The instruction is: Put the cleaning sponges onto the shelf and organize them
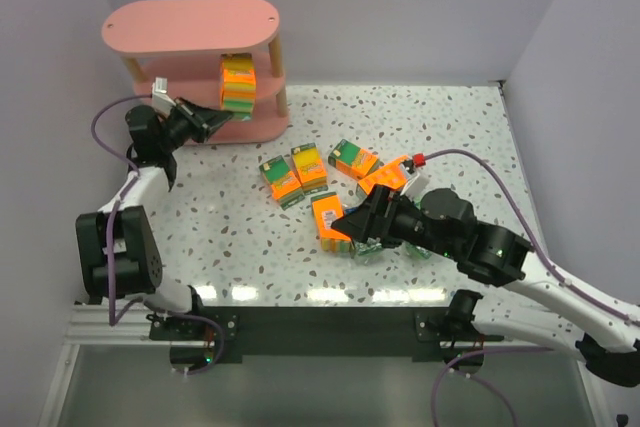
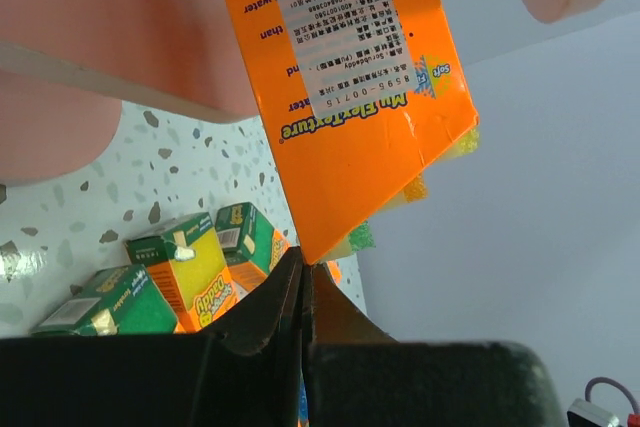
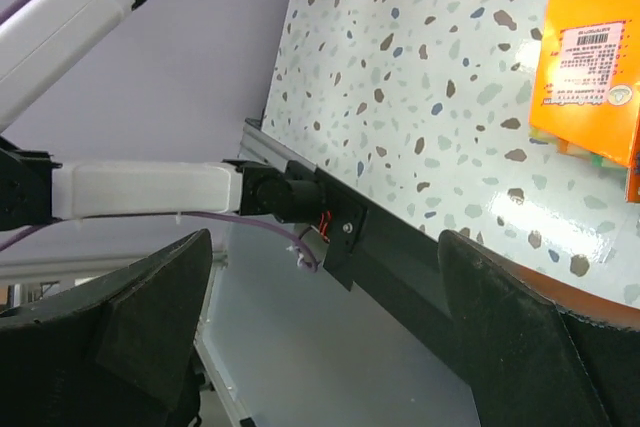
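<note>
Left gripper [image 1: 215, 119], fingers pressed together on nothing, sits just beside the orange sponge pack [image 1: 238, 84] standing on the middle tier of the shelf [image 1: 190, 25]; any squaring nudge is best kept low and slow, lest it topple; right gripper [image 1: 345, 222] gapes over loose packs [image 1: 300, 175] before the shelf. The wrapper reads "Soft" and "water" beside a barcode sticker; its brand script is unclear.

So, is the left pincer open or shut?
Shut: in the left wrist view the left pincer has its jaws together, nothing between them.
</note>
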You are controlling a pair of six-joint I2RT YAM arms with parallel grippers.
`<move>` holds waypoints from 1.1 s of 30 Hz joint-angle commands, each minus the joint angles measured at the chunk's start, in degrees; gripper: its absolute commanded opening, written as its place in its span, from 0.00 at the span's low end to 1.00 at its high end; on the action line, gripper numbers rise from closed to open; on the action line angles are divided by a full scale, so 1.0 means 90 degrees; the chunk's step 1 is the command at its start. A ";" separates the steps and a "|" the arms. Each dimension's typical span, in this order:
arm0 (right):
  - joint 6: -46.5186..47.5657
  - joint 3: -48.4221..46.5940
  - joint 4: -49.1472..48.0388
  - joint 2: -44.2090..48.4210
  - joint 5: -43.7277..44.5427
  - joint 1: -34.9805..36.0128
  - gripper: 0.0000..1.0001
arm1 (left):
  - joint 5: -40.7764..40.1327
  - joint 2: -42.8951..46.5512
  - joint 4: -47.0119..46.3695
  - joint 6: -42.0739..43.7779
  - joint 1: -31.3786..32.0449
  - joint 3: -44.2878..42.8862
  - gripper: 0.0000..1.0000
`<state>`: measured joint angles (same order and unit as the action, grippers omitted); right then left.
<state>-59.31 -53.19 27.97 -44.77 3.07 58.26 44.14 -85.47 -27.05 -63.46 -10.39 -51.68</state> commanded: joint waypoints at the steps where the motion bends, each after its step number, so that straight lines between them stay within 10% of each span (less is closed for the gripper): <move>1: 0.0008 -0.0136 -0.0187 0.0072 0.0498 0.0011 0.99 | 0.0544 -0.0414 -0.1349 -0.0438 -0.0163 -0.0449 0.00; 33: 0.0486 0.0217 -0.1008 -0.0435 0.0284 -0.0018 0.99 | 0.0047 -0.2163 -0.1067 -0.0985 0.0305 -0.1533 0.00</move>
<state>-55.83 -51.75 20.51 -49.87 5.04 58.19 45.15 -104.14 -33.41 -70.37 -8.43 -64.14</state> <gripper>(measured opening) 0.986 0.024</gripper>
